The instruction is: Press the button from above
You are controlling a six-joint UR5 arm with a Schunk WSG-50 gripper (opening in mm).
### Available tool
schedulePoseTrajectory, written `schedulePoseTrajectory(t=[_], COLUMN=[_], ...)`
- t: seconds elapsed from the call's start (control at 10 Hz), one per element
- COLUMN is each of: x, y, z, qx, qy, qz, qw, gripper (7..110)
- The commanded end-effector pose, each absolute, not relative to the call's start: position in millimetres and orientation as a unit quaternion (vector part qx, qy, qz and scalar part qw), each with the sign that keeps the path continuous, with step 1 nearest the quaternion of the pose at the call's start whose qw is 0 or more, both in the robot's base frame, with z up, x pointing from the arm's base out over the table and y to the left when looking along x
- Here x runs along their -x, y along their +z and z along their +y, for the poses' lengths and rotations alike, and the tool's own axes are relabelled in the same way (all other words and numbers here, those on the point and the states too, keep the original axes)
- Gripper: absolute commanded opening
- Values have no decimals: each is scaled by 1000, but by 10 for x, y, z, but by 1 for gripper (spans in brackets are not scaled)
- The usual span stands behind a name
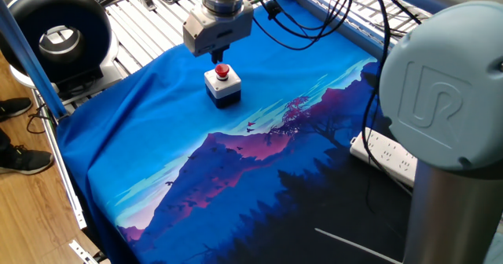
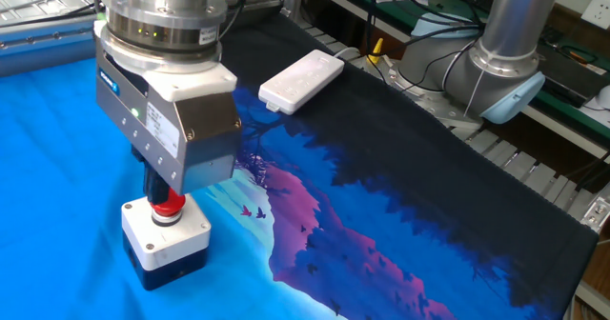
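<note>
- the button (image 1: 222, 70) is sitting on top of a small box (image 1: 223, 87) that is white up high and black down low.
- the box is standing on a blue cloth (image 1: 196, 170) with purple mountains and dark trees, and the cloth is covering the tabletop (image 1: 118, 28).
- the box is sitting near the far edge of the cloth in one fixed view, and near the bottom left corner in the other fixed view.
- the gripper (image 1: 218, 56) is hanging right over the button, pointing straight down.
- in the other fixed view the gripper's (image 2: 164, 189) big gray body is hiding most of the fingers (image 2: 152, 182), so only a dark bit is peeking out above the red cap (image 2: 169, 206).
- the dark tip is looking like it is touching the red cap, but it is too hard to see if it is really pushing it.
- the fingers are squeezed close together, and one fixed view is showing the tips.
- a long white power strip (image 2: 301, 81) is lying on the dark part of the cloth, well apart from the box.
- in one fixed view the arm's big gray joint (image 1: 444, 99) is blocking part of the power strip (image 1: 385, 155).
- a black round thing (image 1: 55, 36) is sitting off the cloth at the top left, partly cut off by the edge.
</note>
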State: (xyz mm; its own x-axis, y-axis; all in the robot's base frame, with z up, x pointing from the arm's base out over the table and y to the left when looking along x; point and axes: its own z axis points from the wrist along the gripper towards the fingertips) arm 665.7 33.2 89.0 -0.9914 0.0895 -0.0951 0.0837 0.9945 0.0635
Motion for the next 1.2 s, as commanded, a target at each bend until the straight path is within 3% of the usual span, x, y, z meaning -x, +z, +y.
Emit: schedulePoseTrajectory(t=[0.0,0.6,1.1], x=[-6648,-6371,-6435], y=[858,1036,944], z=[343,422,390], qx=[-42,-48,-39], qy=[35,53,59], qz=[997,996,996], qw=[62,51,61], gripper=[7,7,7])
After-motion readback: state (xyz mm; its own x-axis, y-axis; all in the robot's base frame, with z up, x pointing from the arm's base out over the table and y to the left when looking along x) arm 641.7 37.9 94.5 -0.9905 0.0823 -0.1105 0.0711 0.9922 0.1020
